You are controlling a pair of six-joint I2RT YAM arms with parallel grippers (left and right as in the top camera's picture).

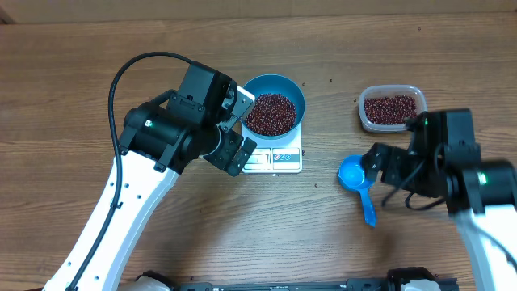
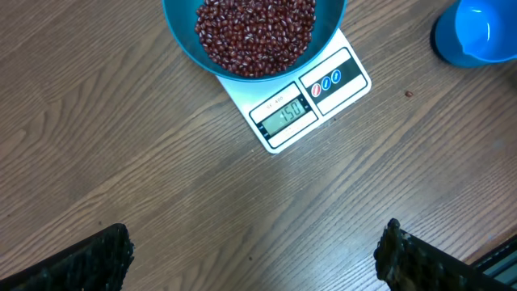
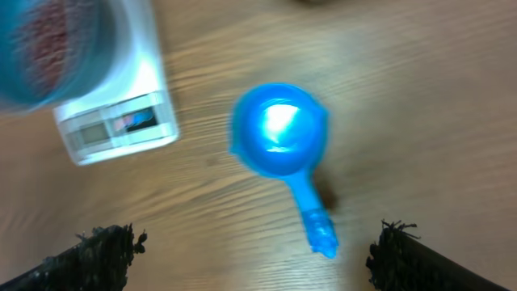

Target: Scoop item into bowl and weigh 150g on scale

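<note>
From overhead, we see the bowl (image 1: pixel 298 99) of beans (image 1: pixel 270 113) on the scale (image 1: pixel 279 159), and the scoop (image 1: pixel 354 173) lying below the tub (image 1: pixel 391 108). At the left wrist, our left claw (image 2: pixel 254 259) stands wide and empty. At the right wrist, our right claw (image 3: pixel 250 255) gapes wide by the scoop, holding nothing.

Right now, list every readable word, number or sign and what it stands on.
"150", faint: display of the scale.
Small print above the display: too small to read.
Symbols on the three round buttons: too small to read.
Nothing else shows text.
</note>
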